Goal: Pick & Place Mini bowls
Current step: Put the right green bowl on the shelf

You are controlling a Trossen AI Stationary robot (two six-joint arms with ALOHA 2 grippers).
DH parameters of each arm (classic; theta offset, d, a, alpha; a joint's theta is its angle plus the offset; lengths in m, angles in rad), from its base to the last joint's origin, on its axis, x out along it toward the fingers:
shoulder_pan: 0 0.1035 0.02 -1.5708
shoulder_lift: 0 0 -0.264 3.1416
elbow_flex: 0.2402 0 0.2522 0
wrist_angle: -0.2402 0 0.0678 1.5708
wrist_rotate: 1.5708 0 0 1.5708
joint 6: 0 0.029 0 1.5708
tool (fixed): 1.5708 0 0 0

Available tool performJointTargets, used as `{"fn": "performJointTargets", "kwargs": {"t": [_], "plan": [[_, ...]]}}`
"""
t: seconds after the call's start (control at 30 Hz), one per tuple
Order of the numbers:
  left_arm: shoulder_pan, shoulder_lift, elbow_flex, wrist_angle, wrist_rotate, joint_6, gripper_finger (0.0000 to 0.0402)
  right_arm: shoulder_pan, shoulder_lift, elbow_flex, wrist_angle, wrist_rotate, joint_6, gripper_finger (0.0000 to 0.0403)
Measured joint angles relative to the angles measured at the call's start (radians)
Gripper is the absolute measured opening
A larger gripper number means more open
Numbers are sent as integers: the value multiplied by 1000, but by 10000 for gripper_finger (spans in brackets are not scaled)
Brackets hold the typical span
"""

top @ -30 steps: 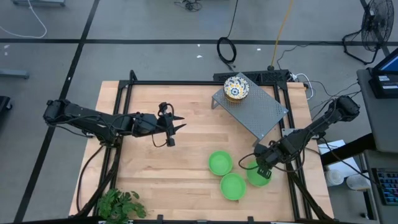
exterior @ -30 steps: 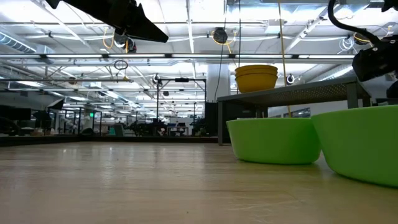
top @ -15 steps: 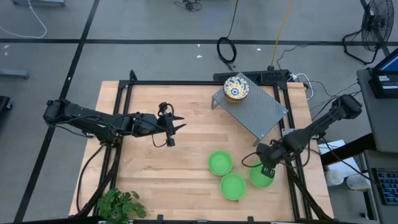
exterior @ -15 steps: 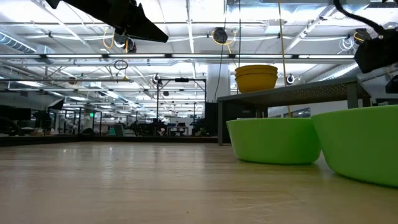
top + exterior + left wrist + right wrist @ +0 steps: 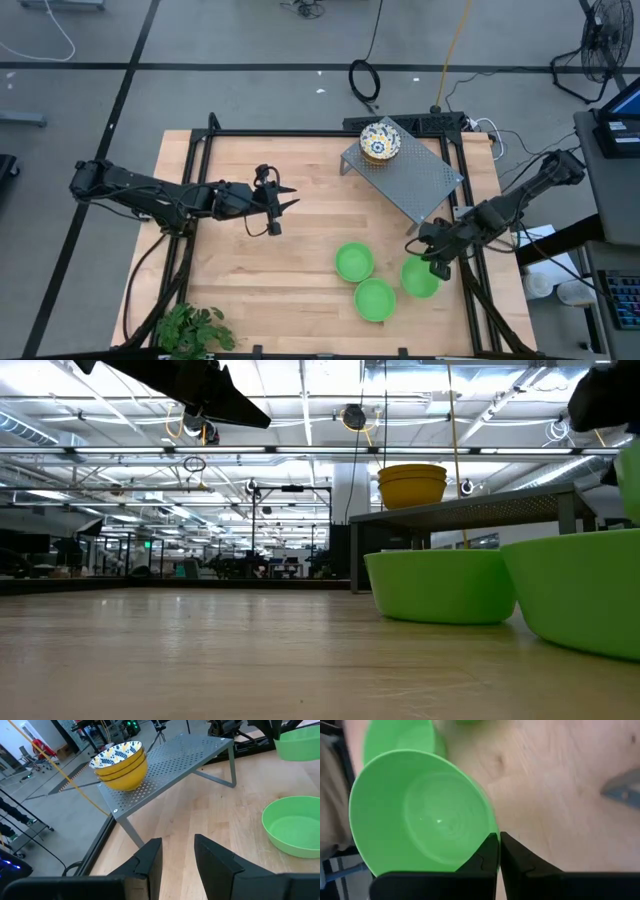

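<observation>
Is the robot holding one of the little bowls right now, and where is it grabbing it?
Yes. The right gripper is shut on the rim of a green bowl, pinching its edge. The left gripper hangs over the table, holding nothing.

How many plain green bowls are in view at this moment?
3. One green bowl sits mid-table, a second green bowl lies nearer the front edge, and the third green bowl is pinched at its rim by the right pincer. None looks hidden.

Grey perforated rack (image 5: pixel 412 173) on wooden table (image 5: pixel 250 270), leafy plant (image 5: pixel 195 330) at corner
</observation>
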Motion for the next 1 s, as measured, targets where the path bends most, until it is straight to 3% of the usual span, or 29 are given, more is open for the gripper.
{"fn": "performJointTargets", "kwargs": {"t": [1.0], "plan": [[0,0,0,0,0,-1,118,0,-187,0,293,367,-661,0]]}}
